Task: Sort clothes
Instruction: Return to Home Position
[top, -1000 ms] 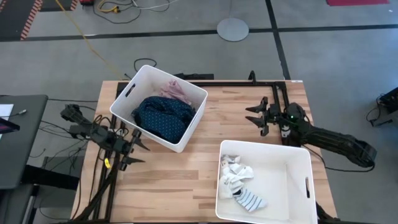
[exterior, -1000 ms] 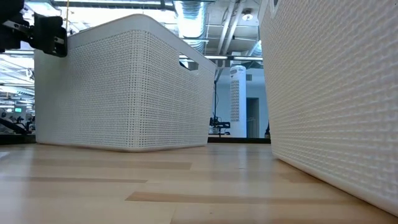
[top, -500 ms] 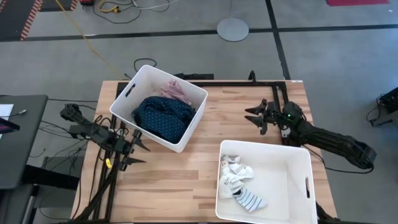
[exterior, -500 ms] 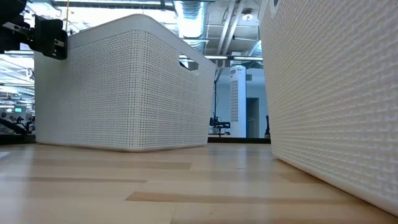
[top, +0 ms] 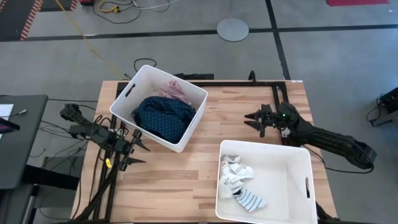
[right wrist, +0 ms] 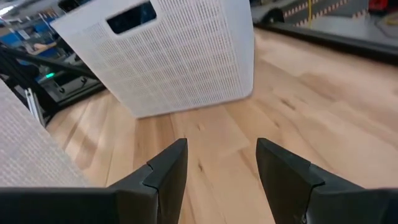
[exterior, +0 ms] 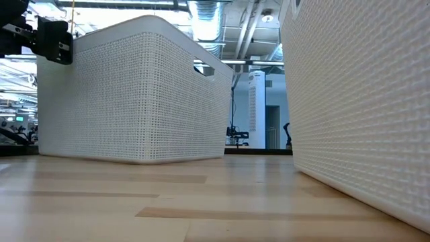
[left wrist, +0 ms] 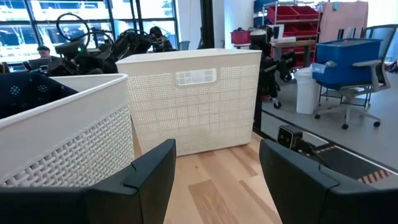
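One half-hidden pink garment (top: 176, 91)

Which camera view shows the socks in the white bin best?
The high view: it looks down into the white bin and shows the socks lying inside. The low and both wrist views show only bin walls, no socks.

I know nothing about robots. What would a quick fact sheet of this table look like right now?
Left bin: white, holds navy dotted garment and pink garment
Right bin: white, holds white socks and striped sock
Left hand: open, empty, at the left edge of the table
Right hand: open, empty, over the table beside the right bin
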Controlling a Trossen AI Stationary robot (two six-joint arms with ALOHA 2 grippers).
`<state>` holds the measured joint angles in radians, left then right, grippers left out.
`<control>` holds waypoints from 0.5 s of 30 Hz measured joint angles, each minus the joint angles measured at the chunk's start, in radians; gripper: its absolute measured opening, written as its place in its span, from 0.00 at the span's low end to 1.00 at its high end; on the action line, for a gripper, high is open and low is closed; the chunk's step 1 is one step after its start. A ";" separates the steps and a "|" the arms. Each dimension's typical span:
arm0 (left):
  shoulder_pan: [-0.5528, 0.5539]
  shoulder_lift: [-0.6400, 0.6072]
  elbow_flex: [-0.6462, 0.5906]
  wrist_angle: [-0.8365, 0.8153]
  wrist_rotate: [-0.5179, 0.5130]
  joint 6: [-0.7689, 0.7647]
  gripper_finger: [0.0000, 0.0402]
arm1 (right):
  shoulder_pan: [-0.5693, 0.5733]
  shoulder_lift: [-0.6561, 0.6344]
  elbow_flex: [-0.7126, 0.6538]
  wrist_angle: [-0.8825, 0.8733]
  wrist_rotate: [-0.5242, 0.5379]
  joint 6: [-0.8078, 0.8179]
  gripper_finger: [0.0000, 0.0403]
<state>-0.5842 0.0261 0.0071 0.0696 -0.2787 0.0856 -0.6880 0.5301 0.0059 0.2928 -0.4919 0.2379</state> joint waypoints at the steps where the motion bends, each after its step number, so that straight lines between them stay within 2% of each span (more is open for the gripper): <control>1: 0.000 0.000 0.000 0.000 0.000 0.000 0.56 | 0.000 0.000 0.000 -0.012 0.000 0.000 0.51; 15: 0.000 0.000 0.000 0.000 0.000 0.000 0.56 | 0.000 0.000 0.000 -0.088 0.000 0.000 0.51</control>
<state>-0.5842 0.0261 0.0071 0.0696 -0.2787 0.0856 -0.6880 0.5297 0.0055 0.2052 -0.4923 0.2375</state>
